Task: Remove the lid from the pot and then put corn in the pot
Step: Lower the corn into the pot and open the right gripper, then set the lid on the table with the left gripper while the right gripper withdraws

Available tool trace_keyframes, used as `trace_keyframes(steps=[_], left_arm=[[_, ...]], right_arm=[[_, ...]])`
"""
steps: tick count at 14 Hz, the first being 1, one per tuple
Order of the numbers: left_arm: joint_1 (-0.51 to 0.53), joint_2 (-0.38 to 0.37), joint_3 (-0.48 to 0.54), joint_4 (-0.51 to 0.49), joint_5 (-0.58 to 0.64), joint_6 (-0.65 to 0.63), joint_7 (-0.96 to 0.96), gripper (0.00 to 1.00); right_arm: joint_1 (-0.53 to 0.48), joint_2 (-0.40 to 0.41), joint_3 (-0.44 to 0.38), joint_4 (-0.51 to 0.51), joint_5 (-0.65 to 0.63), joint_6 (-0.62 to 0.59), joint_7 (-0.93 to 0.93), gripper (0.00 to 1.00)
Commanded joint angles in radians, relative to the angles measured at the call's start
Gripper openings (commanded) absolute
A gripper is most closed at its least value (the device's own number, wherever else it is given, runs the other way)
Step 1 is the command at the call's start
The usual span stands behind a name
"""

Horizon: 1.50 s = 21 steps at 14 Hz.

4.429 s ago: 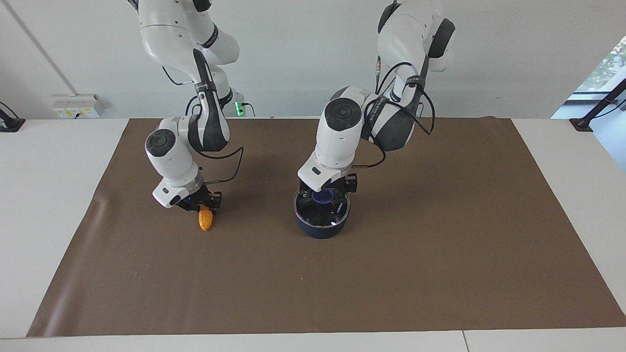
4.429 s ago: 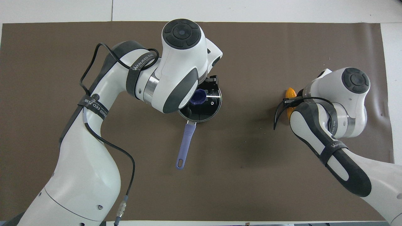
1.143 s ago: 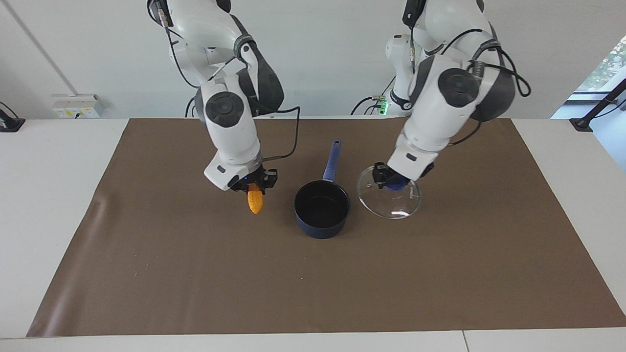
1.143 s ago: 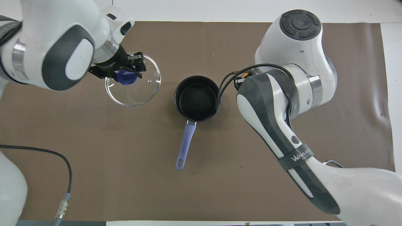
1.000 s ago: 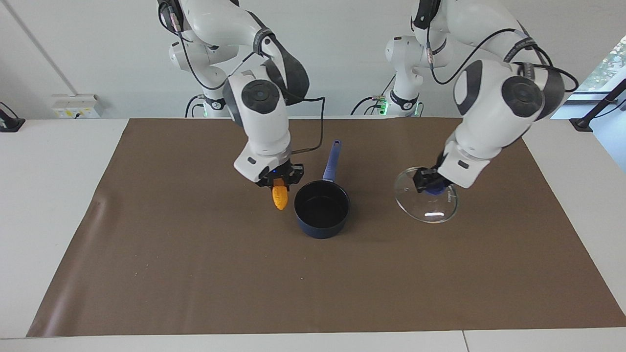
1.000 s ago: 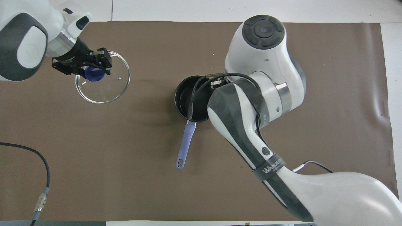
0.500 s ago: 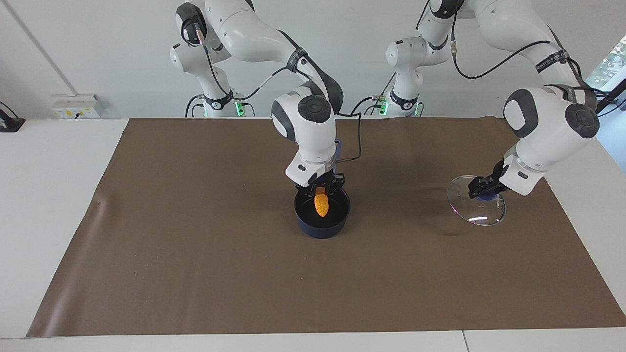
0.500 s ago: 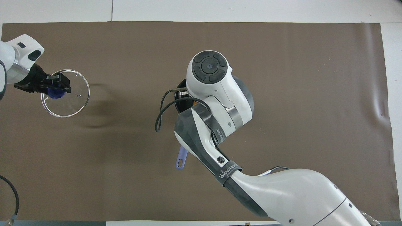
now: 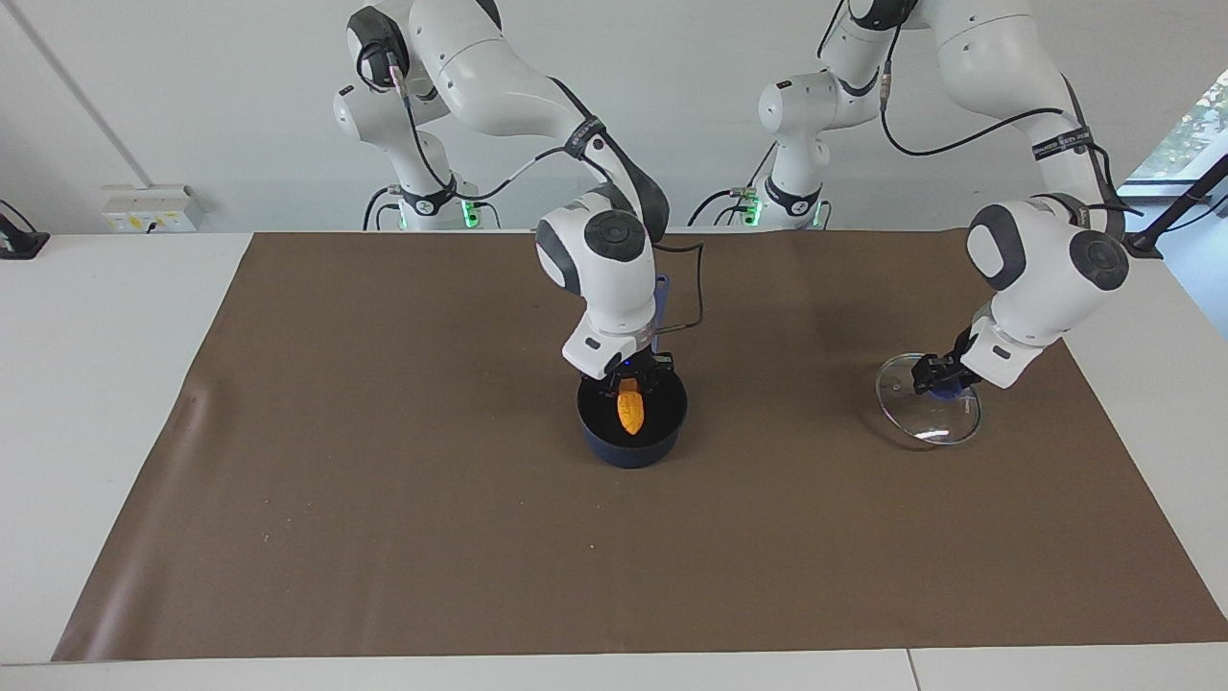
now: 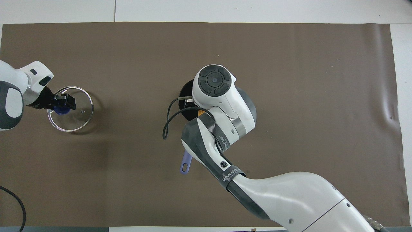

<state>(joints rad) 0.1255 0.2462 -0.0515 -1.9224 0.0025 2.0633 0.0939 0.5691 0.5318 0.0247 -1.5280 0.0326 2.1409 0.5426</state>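
Right, my right pincer (image 9: pixel 630 382) gripped the corn (image 9: pixel 629 407) vertically, tip down inside the pot (image 9: pixel 632 422); left pincer (image 9: pixel 935 375) gripped the lid (image 9: pixel 929 413).

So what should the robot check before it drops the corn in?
1. Lid off the pot: ok.
2. Left gripper shut on the lid's knob, toward the left arm's end of the brown mat: ok.
3. Right gripper over the pot's opening: ok.
4. Corn in its grip, tip pointing down into the pot: ok.
5. Corn touching the pot's bottom: cannot tell.
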Motion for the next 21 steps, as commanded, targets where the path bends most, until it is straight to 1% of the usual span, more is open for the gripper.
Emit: trace_keyframes(steps=[1, 2, 3, 5, 6, 9, 10, 12, 13, 14, 16, 17, 18, 19, 20, 21], left_arm=[[0.011, -0.012, -0.010, -0.043, 0.022, 0.047, 0.009, 0.00], [0.009, -0.002, -0.010, -0.043, 0.022, 0.051, 0.009, 0.00], [0.005, 0.002, -0.010, -0.043, 0.022, 0.051, 0.009, 0.00], [0.002, 0.011, -0.010, -0.044, 0.022, 0.054, 0.007, 0.00], [0.003, 0.013, -0.010, -0.047, 0.022, 0.057, 0.009, 0.00], [0.005, 0.015, -0.011, -0.049, 0.024, 0.069, 0.015, 0.00], [0.005, 0.015, -0.010, -0.050, 0.022, 0.069, 0.013, 0.00], [0.011, 0.015, -0.011, -0.050, 0.024, 0.069, 0.018, 0.00], [0.012, 0.015, -0.011, -0.050, 0.022, 0.067, 0.029, 0.42], [0.009, 0.015, -0.011, -0.044, 0.024, 0.063, 0.032, 0.99], [-0.004, 0.010, -0.011, -0.023, 0.022, 0.052, 0.029, 1.00], [-0.018, -0.001, -0.013, 0.005, 0.022, 0.038, 0.026, 1.00], [-0.033, -0.008, -0.016, 0.046, 0.022, -0.003, 0.018, 1.00], [-0.061, -0.016, -0.014, 0.092, 0.022, -0.050, 0.009, 1.00], [-0.084, -0.018, -0.013, 0.144, 0.022, -0.107, -0.035, 1.00], [-0.098, -0.018, -0.016, 0.216, 0.022, -0.176, -0.090, 1.00]], right_arm=[[-0.006, -0.029, 0.003, -0.031, -0.008, 0.004, 0.036, 0.77], [0.000, -0.030, 0.001, -0.020, -0.016, -0.012, 0.039, 1.00], [0.014, -0.030, -0.006, 0.011, -0.020, -0.033, 0.040, 1.00], [-0.020, -0.033, -0.009, 0.081, -0.054, -0.090, 0.036, 1.00], [-0.047, -0.042, -0.008, 0.098, -0.054, -0.119, 0.034, 1.00], [-0.092, -0.136, -0.012, 0.098, -0.060, -0.258, -0.002, 1.00], [-0.122, -0.162, -0.012, 0.098, -0.071, -0.309, -0.028, 1.00], [-0.191, -0.246, -0.012, 0.095, -0.086, -0.427, -0.126, 1.00], [-0.239, -0.298, -0.012, 0.094, -0.086, -0.482, -0.180, 1.00], [-0.297, -0.346, -0.012, 0.092, -0.085, -0.546, -0.231, 1.00], [-0.414, -0.445, -0.012, 0.080, -0.085, -0.686, -0.368, 1.00], [-0.472, -0.470, -0.011, 0.074, -0.080, -0.722, -0.421, 1.00], [-0.495, -0.480, -0.011, 0.054, -0.074, -0.717, -0.441, 1.00], [-0.498, -0.496, -0.011, 0.010, -0.071, -0.702, -0.441, 1.00], [-0.495, -0.521, -0.009, -0.020, -0.071, -0.688, -0.437, 1.00], [-0.498, -0.529, -0.009, -0.041, -0.068, -0.688, -0.441, 1.00]])
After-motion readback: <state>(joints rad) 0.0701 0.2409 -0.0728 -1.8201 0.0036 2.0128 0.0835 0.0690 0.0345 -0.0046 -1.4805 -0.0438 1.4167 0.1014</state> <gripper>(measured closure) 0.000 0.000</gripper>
